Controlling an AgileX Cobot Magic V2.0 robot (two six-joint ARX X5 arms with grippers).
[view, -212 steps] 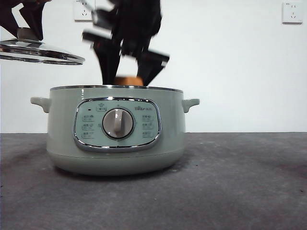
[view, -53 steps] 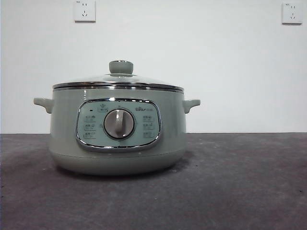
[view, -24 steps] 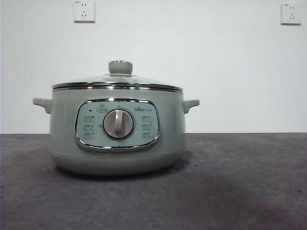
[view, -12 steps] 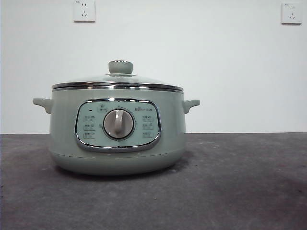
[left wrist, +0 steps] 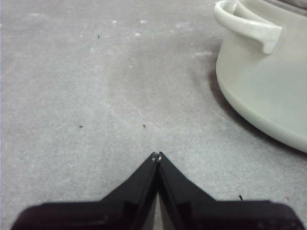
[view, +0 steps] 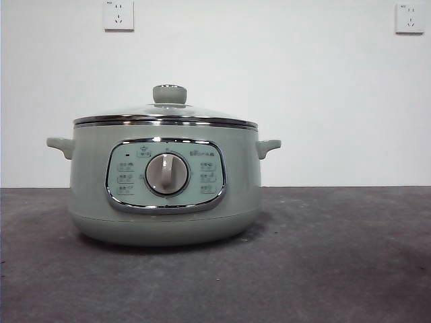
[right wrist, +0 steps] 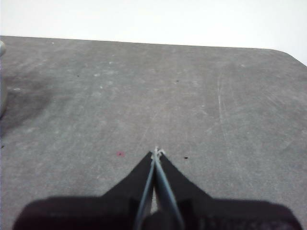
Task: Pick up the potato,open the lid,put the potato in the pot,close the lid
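Note:
The sage-green pot [view: 165, 182] stands on the grey table in the front view, left of the middle. The glass lid [view: 165, 114] with its green knob [view: 169, 94] sits on the pot's rim. The potato is hidden from view. My left gripper [left wrist: 157, 155] is shut and empty, low over the table beside the pot's side handle [left wrist: 247, 26]. My right gripper [right wrist: 156, 152] is shut and empty over bare table. Neither gripper shows in the front view.
Two wall sockets [view: 118, 15] [view: 410, 17] sit high on the white wall behind. The grey table [view: 323, 256] spreads to the right of the pot. The table's far edge and rounded corner [right wrist: 283, 52] show in the right wrist view.
Earlier one gripper held the lid up at the left while the other lowered the potato into the open pot. Now the lid is on the pot and both arms are out of the front view.

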